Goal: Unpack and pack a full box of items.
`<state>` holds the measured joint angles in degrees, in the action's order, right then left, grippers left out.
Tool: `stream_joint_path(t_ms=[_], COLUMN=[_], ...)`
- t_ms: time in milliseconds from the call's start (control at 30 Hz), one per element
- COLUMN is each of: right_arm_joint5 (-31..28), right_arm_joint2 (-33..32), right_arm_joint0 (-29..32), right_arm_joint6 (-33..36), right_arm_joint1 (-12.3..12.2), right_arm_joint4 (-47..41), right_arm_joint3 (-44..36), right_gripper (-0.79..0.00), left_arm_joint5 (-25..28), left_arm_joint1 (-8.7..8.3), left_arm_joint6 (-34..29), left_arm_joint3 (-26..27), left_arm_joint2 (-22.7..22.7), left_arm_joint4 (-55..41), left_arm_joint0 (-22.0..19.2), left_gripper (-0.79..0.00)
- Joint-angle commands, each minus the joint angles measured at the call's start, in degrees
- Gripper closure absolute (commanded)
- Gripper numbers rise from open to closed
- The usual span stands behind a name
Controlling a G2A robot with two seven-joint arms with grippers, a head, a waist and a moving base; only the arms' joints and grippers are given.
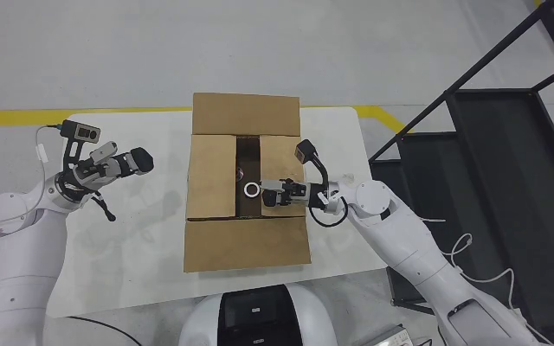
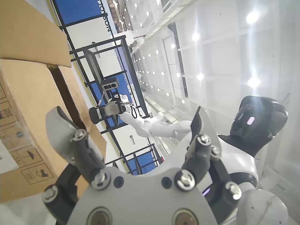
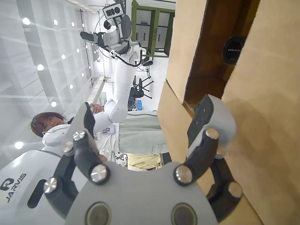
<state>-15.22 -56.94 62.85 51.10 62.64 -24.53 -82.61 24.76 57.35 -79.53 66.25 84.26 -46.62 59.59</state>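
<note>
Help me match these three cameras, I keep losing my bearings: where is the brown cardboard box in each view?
Top view: the brown cardboard box sits in the middle of the white table, flaps partly open.
Left wrist view: its printed side lies beyond the left gripper.
Right wrist view: its flaps lie close beside the right gripper.
Shared landmark: the dark gap between the top flaps.

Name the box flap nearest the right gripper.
The side flap on the right arm's side of the dark gap: the right gripper sits over its inner edge. The opposite side flap and the two outspread end flaps lie farther off.
</note>
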Motion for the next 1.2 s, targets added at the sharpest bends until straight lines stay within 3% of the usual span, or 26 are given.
stream_joint_path(t_ms=[0, 200, 533, 800, 1167], right_arm_joint5=[0.0, 3.1, 5.1, 2.2, 5.3], right_arm_joint2=[0.0, 5.0, 15.2, 17.5, 15.0], right_arm_joint0=[0.0, -3.2, -11.4, -14.6, -13.8], right_arm_joint6=[0.0, 0.4, -3.4, -4.1, -5.3], right_arm_joint1=[0.0, 1.4, 5.9, 8.3, 8.0], right_arm_joint4=[0.0, 2.2, 5.9, 4.5, 8.3], right_arm_joint3=[0.0, -2.5, 5.7, 8.5, 7.4], right_gripper=[-0.785, -0.785, -0.785, -0.785, -0.785], left_arm_joint5=[0.0, -0.1, -0.7, -0.6, -0.8], left_arm_joint1=[0.0, -0.2, -0.43, -0.67, -0.67], left_arm_joint6=[0.0, 3.7, 6.2, 8.8, 9.3], left_arm_joint3=[0.0, 3.8, 7.6, 8.0, 8.7], left_arm_joint2=[0.0, 0.3, 0.9, 1.9, 1.7], left_arm_joint4=[0.0, 3.8, 6.0, 8.2, 8.1], left_arm_joint0=[0.0, 1.3, 3.5, 4.0, 4.1], left_gripper=[-0.785, -0.785, -0.785, -0.785, -0.785])
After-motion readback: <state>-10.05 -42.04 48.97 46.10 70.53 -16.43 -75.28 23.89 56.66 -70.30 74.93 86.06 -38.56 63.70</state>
